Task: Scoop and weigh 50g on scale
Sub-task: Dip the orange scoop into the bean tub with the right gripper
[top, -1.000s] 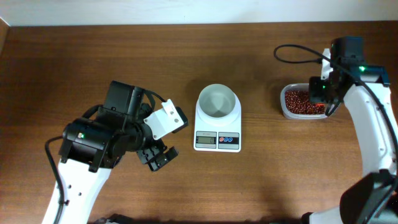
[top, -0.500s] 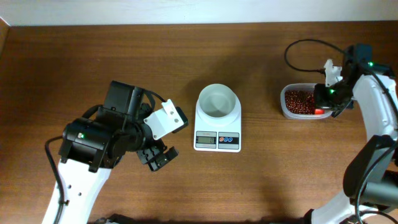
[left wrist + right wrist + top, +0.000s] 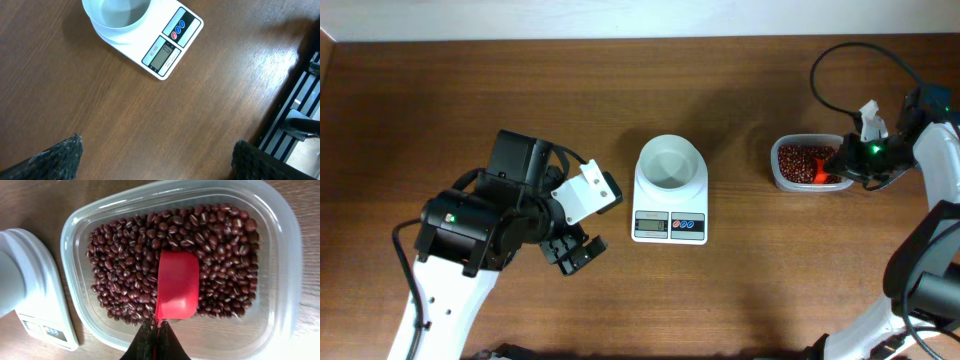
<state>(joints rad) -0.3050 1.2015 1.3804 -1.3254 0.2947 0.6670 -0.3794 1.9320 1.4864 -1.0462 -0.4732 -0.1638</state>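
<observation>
dark wooden table [image 3: 740,290] runs under everything, its grain showing all around. nearest to me, on the display side of the scale [image 3: 670,200] and off to its left, the left gripper [image 3: 573,253] hangs over bare wood with its fingers spread wide, nothing between them; it sits just where it was a second ago. the scale itself hasn't shifted, its round white bowl [image 3: 670,163] on top and the grey display [image 3: 651,227] facing me. well apart from the scale on its other side stands a clear plastic tub [image 3: 782,178] holding the red-brown beans [image 3: 798,160]. a red scoop [image 3: 177,285] lies on the heap inside it, pinched at its near end by the right gripper [image 3: 156,327], fingers pressed tight together on it. a second ago that wrist hung over the tub's outer end; now it has swung out past the rim, farther from the scale, and the scoop's red shows from above.
</observation>
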